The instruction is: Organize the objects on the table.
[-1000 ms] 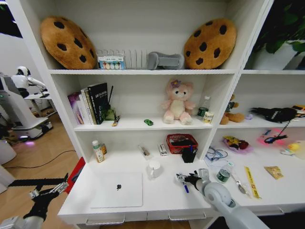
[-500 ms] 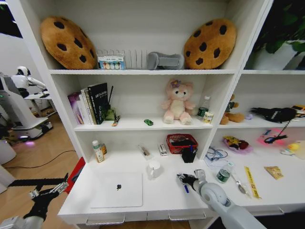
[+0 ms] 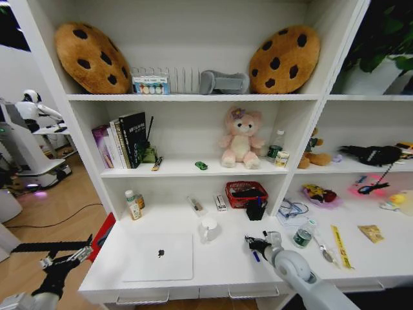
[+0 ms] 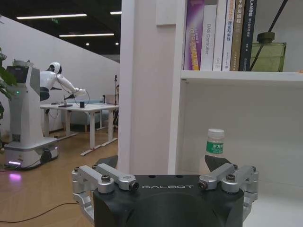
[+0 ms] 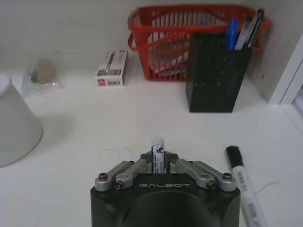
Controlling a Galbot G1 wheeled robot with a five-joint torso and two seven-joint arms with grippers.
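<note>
Our right gripper [image 5: 157, 163] is clamped on a white marker [image 5: 157, 147], its tip poking up between the closed fingers, low over the white table [image 3: 219, 261]. Just beside it on the tabletop lies a second marker with a black cap [image 5: 241, 178], and in the head view the held marker's blue end shows right by the gripper [image 3: 250, 243]. Farther ahead we see a black mesh pen holder [image 5: 217, 78] with pens standing in it, touching the red basket [image 5: 161, 38] behind it, a small white box [image 5: 111, 68] beside the basket, and a white cup [image 5: 14, 125] off to one side. The silver laptop [image 3: 159, 256] lies shut on the table's left part. Our left gripper [image 4: 163, 182] hangs open off the table's left end, near a green-labelled bottle [image 4: 215, 141].
</note>
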